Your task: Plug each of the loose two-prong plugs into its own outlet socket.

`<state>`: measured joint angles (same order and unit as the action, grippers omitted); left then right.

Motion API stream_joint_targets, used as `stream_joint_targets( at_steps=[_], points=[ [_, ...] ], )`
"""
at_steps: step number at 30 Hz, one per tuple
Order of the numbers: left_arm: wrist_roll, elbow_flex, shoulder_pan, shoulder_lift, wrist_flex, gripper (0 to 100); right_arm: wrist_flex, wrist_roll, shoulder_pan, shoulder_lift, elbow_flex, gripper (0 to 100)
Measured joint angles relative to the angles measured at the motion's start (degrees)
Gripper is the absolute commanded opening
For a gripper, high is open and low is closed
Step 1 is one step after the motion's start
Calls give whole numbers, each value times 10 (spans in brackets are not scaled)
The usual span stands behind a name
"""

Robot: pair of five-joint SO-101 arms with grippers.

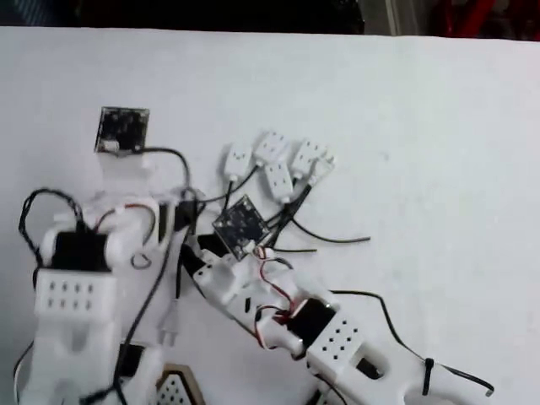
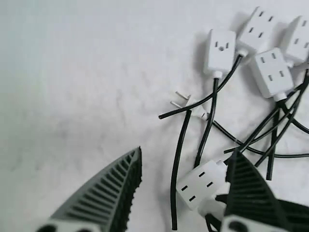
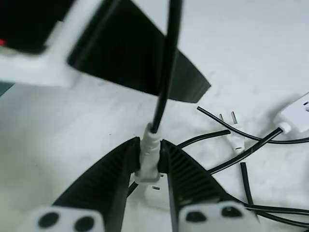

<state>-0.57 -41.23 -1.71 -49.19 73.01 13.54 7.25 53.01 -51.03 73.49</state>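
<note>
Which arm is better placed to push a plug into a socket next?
Right, probably. The right gripper is shut on a white plug just over an outlet socket. The left gripper is open and empty, the loose plug lying beyond its tips.

Five outlet sockets (image 2: pixel 219 46) and four two-prong plugs (image 3: pixel 233 137) are visible.

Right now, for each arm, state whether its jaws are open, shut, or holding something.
Left gripper: jaws open, holding nothing.
Right gripper: jaws shut on a white plug.
</note>
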Motion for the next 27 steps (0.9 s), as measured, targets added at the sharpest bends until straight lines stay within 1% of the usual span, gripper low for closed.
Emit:
stream_joint_targets(
  at_steps=[5,10,13,17,21,24,27],
  points=[
    [-19,-28,48,-91,11,283,0,0,0,1,0,17],
    [-35,-53,44,-112,10,283,0,0,-11,0,0,17],
    [-37,-53,-9,-113,8,283,0,0,-19,0,0,17],
    [-38,-55,-112,-113,-6,283,0,0,-17,0,0,17],
    [-38,-115,-201,-113,-47,283,0,0,-18,24,-6,17],
    [-38,-178,-244,-113,-100,282,0,0,-17,90,-35,17],
    [-38,-234,-257,-113,-144,282,0,0,-17,168,-65,17]
  ],
)
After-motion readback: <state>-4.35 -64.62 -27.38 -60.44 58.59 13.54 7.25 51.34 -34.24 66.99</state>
